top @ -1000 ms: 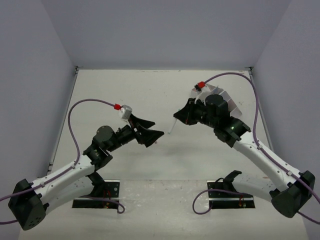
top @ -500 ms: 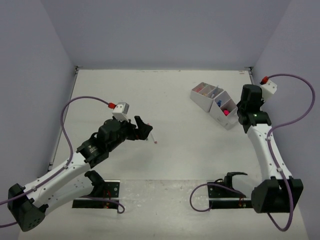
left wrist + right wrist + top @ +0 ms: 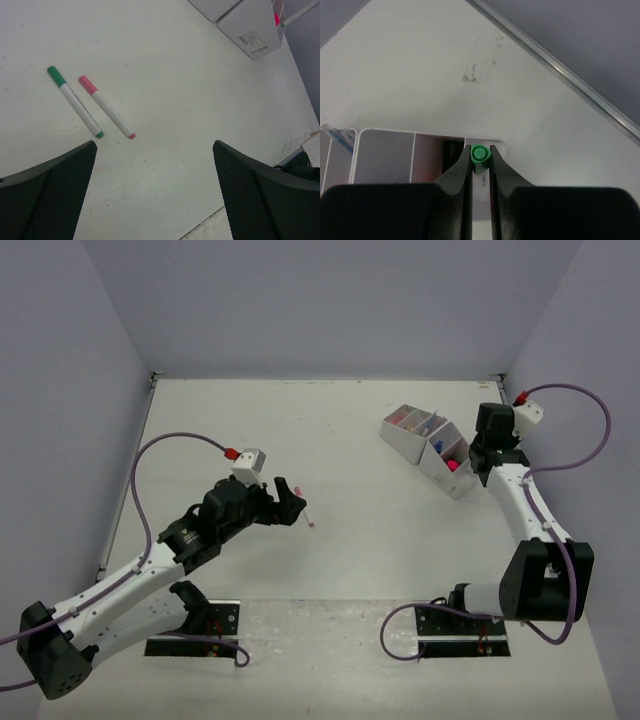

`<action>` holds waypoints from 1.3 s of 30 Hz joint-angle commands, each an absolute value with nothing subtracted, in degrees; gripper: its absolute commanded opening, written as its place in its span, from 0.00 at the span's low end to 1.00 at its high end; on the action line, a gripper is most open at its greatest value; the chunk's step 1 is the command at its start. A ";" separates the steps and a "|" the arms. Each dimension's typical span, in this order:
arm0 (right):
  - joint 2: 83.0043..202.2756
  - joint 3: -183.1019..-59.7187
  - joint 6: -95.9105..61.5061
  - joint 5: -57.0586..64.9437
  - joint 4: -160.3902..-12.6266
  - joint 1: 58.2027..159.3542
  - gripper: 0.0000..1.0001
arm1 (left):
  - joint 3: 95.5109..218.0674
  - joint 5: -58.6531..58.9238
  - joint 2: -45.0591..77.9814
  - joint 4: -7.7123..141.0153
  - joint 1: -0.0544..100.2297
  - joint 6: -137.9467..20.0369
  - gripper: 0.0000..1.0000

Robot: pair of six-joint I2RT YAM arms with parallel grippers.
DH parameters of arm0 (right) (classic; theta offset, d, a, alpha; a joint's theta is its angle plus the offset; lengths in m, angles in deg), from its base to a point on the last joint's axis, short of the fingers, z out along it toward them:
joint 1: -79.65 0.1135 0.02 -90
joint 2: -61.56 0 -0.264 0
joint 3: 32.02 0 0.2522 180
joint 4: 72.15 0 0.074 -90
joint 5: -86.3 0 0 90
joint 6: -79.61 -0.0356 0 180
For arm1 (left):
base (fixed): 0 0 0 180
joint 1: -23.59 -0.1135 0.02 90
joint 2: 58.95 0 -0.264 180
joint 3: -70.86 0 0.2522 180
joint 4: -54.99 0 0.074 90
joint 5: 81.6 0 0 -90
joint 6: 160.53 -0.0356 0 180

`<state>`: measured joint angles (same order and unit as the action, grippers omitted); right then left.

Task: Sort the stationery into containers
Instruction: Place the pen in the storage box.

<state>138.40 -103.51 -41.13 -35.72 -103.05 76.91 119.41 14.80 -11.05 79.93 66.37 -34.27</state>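
White desk (image 3: 350, 430) carries the white organizer (image 3: 415, 440) toward its far right side. Over that organizer's end compartment, the right claw (image 3: 480, 159) is clamped on a green-topped pen (image 3: 479, 153) seen end-on. The left claw (image 3: 288, 502) hangs with its jaws wide apart above a green-capped marker (image 3: 75, 101) and a pink-capped marker (image 3: 106, 106), which lie just beside each other on the desk.

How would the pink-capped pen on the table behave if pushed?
The pink-capped pen looks round and slim, so it would probably roll, perhaps into the green-capped pen beside it. Straight and thin: likely stiff and light.
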 commanded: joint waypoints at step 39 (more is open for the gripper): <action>112.68 -92.36 -39.36 -21.75 -99.74 89.32 0.56 | 141.35 34.21 34.02 93.65 63.49 -20.70 0.41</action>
